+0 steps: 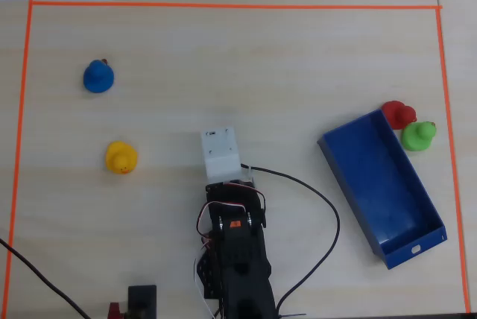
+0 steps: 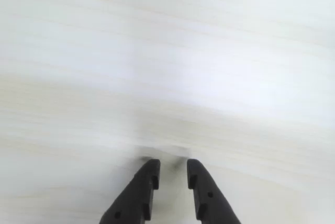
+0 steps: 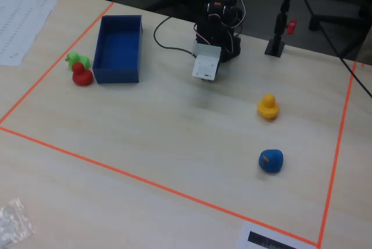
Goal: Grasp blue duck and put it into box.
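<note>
I count one blue duck (image 1: pixel 98 76) near the taped far-left corner, one box (image 1: pixel 381 185) at the right edge, my gripper (image 2: pixel 171 170) slightly parted, empty

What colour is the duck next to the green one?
Red. The red duck shows best in the overhead view.

Overhead view straight down on taped table (image 1: pixel 223 51), fixed view oblique from opposite the arm (image 3: pixel 220 22), wrist view close above bare tabletop, first two share whole workspace.

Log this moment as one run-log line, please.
gripper: slightly open, empty, over bare table | blue duck: untouched, far from arm | box: empty | step: grasp not started
</note>
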Controlling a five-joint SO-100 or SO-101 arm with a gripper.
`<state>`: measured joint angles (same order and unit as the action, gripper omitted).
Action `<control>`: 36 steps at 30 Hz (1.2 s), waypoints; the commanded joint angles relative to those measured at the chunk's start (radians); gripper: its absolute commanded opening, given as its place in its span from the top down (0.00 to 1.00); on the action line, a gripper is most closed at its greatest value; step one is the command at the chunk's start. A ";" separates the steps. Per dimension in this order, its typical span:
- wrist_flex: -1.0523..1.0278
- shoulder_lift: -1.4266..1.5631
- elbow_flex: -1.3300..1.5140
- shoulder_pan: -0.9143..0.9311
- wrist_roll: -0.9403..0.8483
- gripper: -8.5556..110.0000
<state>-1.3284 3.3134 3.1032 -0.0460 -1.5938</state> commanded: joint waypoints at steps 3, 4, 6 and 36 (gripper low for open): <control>-0.018 -0.002 0.008 -0.005 0.008 0.89; -0.018 -0.002 0.008 -0.005 0.008 0.89; -0.018 -0.002 0.008 -0.005 0.008 0.89; -0.018 -0.002 0.008 -0.005 0.008 0.90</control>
<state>-1.3284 3.3134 3.1048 -0.0460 -1.5938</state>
